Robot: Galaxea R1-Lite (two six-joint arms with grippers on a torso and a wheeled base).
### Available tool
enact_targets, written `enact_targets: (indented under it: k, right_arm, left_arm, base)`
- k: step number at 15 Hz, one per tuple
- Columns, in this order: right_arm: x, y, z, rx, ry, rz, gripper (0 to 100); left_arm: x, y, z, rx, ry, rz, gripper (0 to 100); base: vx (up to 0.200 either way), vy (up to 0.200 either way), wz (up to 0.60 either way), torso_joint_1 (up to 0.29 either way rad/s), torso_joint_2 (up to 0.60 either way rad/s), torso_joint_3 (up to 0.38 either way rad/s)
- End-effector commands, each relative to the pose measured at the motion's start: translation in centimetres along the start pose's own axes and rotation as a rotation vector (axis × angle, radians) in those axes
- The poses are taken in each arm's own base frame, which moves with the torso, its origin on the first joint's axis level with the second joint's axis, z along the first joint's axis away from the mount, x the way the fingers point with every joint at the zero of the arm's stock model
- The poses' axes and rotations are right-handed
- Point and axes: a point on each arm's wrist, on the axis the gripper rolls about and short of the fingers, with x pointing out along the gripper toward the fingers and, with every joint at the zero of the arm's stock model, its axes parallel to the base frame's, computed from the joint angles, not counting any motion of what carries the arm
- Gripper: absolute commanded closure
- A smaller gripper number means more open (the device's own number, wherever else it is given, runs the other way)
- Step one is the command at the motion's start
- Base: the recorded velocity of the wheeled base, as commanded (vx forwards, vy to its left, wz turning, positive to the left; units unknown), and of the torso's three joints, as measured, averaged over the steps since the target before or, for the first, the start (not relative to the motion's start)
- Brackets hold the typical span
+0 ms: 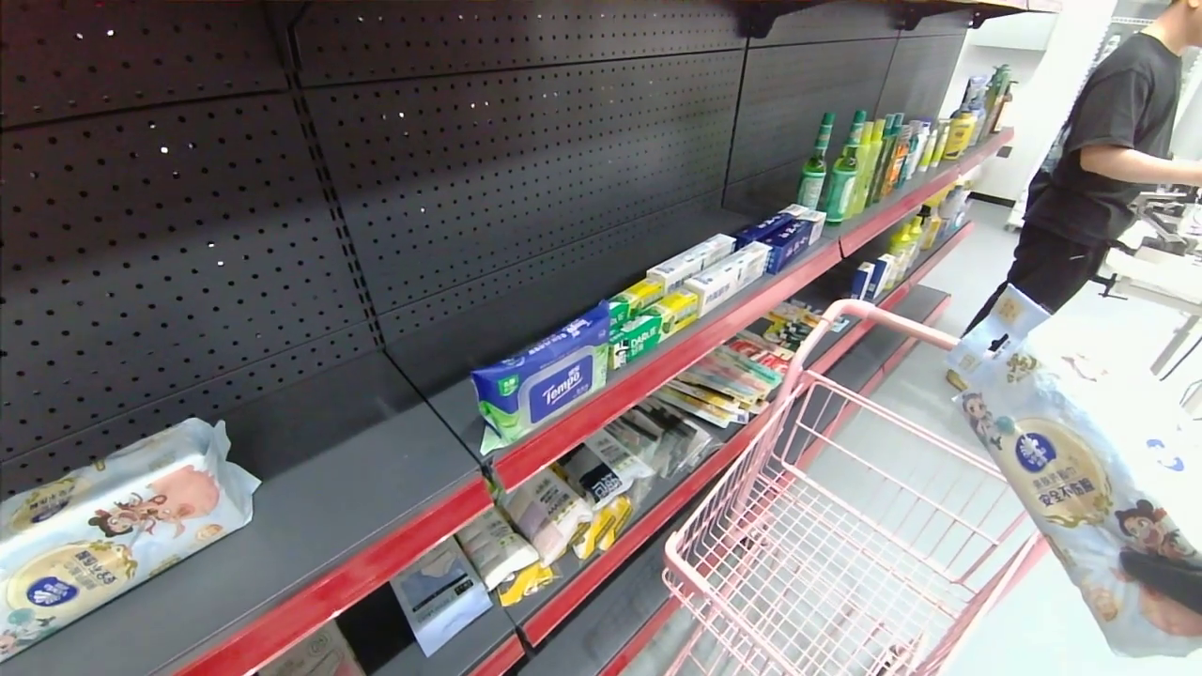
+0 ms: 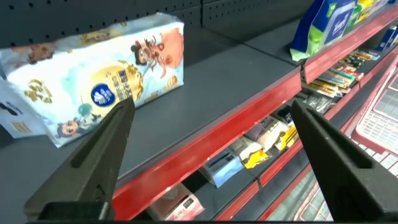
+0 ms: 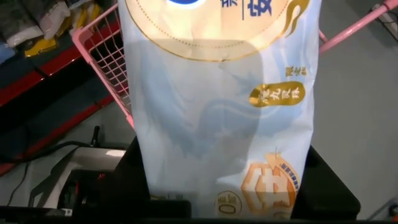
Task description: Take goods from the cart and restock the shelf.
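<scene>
Restocking looked roughly halfway done. There were two cartoon-printed packs. The shelved pack [image 1: 103, 526] stood on its long side on the upper shelf [image 1: 357, 488] at eight o'clock in the head view. The held pack [image 1: 1080, 488] hung at four o'clock, near the pink cart [image 1: 892, 322], clamped at its lower end by the right pincer [image 1: 1164, 571] and not yet brought to the shelf. The left pincer [image 2: 211, 168] stood with its fingers wide apart near the shelved pack, gripping nothing. There was one cart, and the visible part of its wire basket showed no further goods, so the held pack was probably the last.
</scene>
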Motion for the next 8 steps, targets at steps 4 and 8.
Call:
enact_targets:
  k: [4,8]
  right_arm:
    - [0.47,-0.07,0.11,-0.023,0.022,0.008,100]
    - [0.70,-0.01,0.17,-0.029,0.030,0.017,100]
  left_arm:
    - [0.01,0.00,0.01,0.000,0.000,0.001,0]
    - [0.01,0.00,0.01,0.000,0.000,0.001,0]
  base:
    - [0.000,0.000,0.00,0.160,-0.35,-0.193]
    - [0.000,0.000,0.00,0.126,-0.28,-0.151]
